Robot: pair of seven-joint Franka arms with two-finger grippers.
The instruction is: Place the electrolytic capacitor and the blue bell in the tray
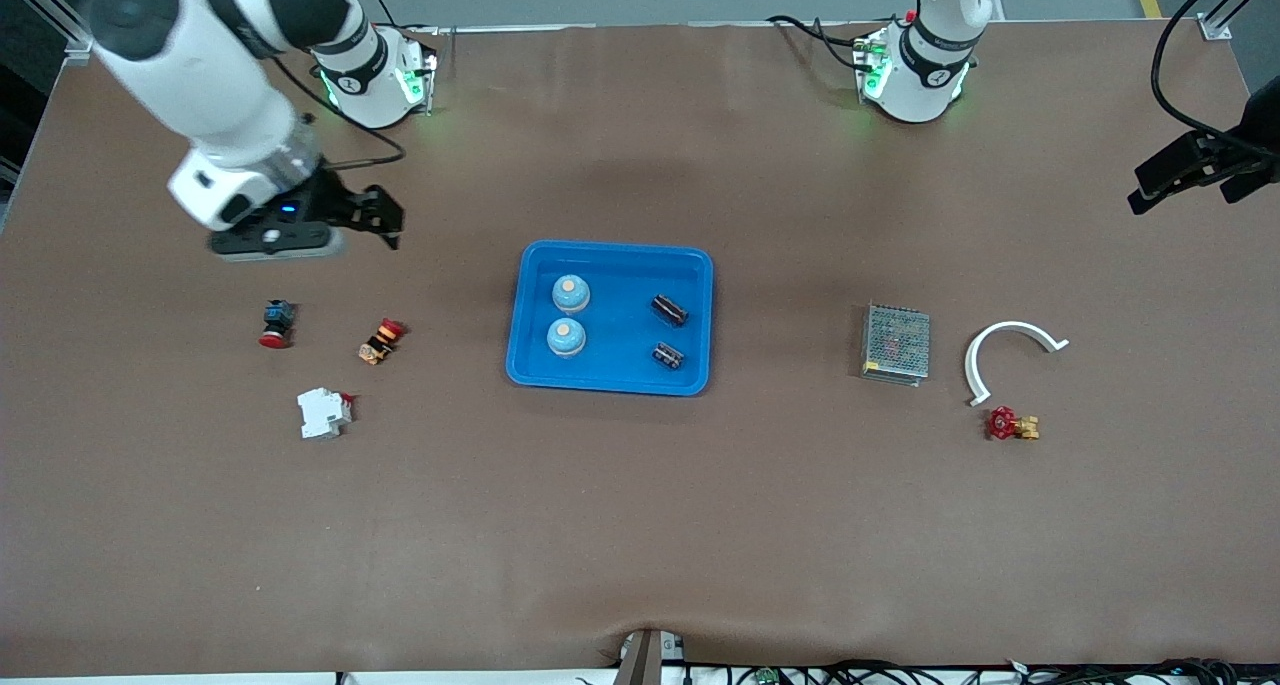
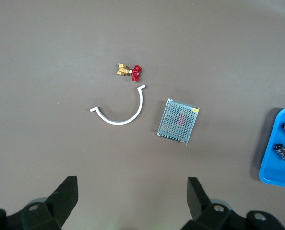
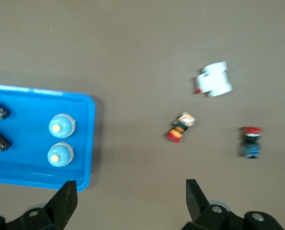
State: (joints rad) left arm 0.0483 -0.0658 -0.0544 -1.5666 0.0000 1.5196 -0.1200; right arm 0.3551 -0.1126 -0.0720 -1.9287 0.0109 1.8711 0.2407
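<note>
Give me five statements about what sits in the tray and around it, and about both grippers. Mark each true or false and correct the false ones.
1. Two blue bells stand in the tray. True.
2. The two electrolytic capacitors lie on the table beside the tray. False: both lie in the tray.
3. The right gripper holds a red push button. False: it is open and empty, up over the table at the right arm's end.
4. The left gripper is open and holds nothing. True.
5. The red-handled valve lies in the tray. False: it lies on the table near the white curved bracket.
</note>
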